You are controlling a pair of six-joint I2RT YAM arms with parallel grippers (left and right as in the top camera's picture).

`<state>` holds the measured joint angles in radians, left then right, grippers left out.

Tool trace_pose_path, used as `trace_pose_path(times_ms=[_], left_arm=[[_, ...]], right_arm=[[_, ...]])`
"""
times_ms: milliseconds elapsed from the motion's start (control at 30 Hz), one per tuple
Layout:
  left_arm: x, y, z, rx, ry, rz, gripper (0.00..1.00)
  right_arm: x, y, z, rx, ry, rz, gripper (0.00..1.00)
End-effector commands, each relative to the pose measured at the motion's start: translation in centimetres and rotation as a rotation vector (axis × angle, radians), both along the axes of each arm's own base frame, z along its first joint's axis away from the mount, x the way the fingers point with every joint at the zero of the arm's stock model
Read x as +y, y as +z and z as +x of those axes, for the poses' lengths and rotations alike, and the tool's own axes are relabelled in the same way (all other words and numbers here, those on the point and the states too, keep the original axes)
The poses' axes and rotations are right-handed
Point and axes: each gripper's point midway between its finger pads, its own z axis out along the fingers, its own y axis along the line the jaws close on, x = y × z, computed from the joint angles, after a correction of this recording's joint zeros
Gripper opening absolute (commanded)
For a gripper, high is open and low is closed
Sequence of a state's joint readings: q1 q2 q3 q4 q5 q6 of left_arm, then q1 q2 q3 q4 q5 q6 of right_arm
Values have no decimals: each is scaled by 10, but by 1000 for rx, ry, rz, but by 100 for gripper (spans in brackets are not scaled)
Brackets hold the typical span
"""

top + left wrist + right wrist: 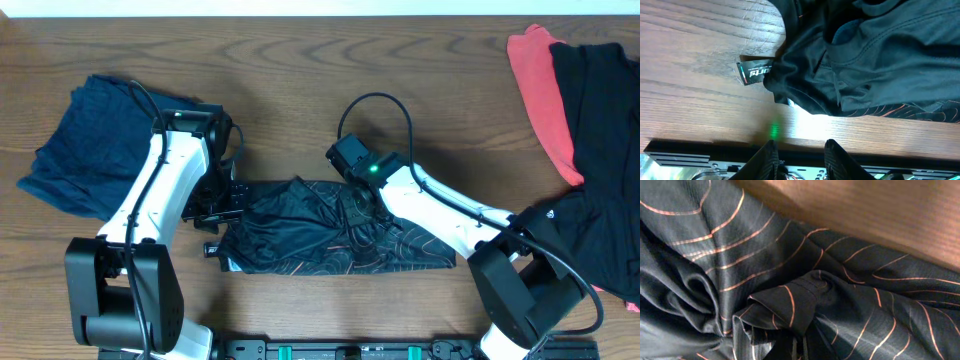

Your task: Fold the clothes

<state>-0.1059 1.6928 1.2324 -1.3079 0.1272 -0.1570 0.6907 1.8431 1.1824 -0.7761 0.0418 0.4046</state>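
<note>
Jersey [300, 235] lies crumpled on table [300, 60]. Left gripper [801, 147] is released and empty, at its left edge. Right gripper [352, 188] is down on jersey; can't tell its grip.

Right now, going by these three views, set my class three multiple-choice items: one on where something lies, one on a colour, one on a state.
1. Where on the table does the navy garment lie?
A) left end B) middle C) right end
2. What colour are the thin lines on the black jersey?
A) white B) green C) orange
3. How does the black jersey lie?
A) folded square B) crumpled C) hanging off the edge

Answers:
1 A, the overhead view shows it at the far left.
2 C, the right wrist view shows orange lines up close.
3 B, creases bunch up all across it.
</note>
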Motion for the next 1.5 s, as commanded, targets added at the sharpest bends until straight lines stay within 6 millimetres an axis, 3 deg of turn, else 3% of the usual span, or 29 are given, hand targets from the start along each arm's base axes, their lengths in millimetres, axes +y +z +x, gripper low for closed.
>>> trace_pose_path(times_ms=[0, 200, 267, 333, 433, 500, 633, 833, 933, 1033, 1200, 1300, 1467], left_arm=[[2, 1, -1, 1, 8, 6, 33], [2, 1, -1, 0, 8, 6, 33], [2, 1, 0, -2, 8, 6, 33], [2, 0, 0, -3, 8, 5, 37], [2, 0, 0, -3, 8, 5, 41], [2, 0, 0, -3, 8, 5, 42], [2, 0, 0, -3, 8, 5, 43], [2, 0, 1, -7, 8, 5, 43], [2, 0, 1, -7, 8, 5, 43], [2, 0, 1, -8, 8, 5, 43], [2, 0, 2, -13, 8, 5, 44], [2, 0, 2, -13, 8, 5, 43], [2, 0, 2, -13, 8, 5, 43]], right_arm=[[3, 5, 10, -30, -37, 22, 2], [10, 7, 15, -41, -77, 63, 7], [20, 8, 14, -29, -66, 113, 13], [42, 11, 5, 26, 32, 223, 15], [68, 20, -17, 100, 246, 368, 34], [68, 20, -19, 109, 258, 373, 38], [37, 18, -5, 72, 101, 240, 38], [-13, 51, 8, -42, -34, 101, 40], [-41, 67, 5, -72, -87, 26, 42], [-65, 66, -10, -16, -108, -58, 39], [-69, 46, -36, 100, -133, -55, 37], [-72, 32, -43, 117, -160, -55, 36], [-59, 9, -50, 134, -151, 35, 36]])
